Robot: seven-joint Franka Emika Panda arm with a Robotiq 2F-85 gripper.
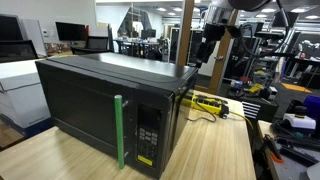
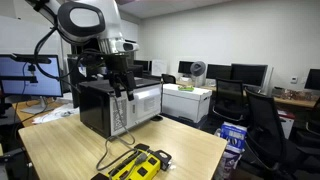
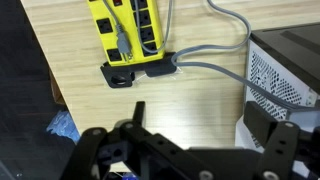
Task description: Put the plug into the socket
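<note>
Approaching stage | gripper [image 2: 126,92] high beside microwave [image 2: 105,110], open and empty | socket [image 3: 125,28] flat on table [image 2: 185,150], near edge | next: descend, locate plug, align prongs with free outlet.

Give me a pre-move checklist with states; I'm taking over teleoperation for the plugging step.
1. Power strip located: ok, flat on the table.
2. Gripper clear of the strip: ok, it hangs above the table by the microwave.
3. Fingers empty: ok, wide apart with nothing between them.
4. Gray plug located: ok, on the strip's face; seated or loose, cannot tell.
5. Free outlets: ok, several dark openings show.
6. Gray cord path: ok, runs along the table toward the microwave.
</note>
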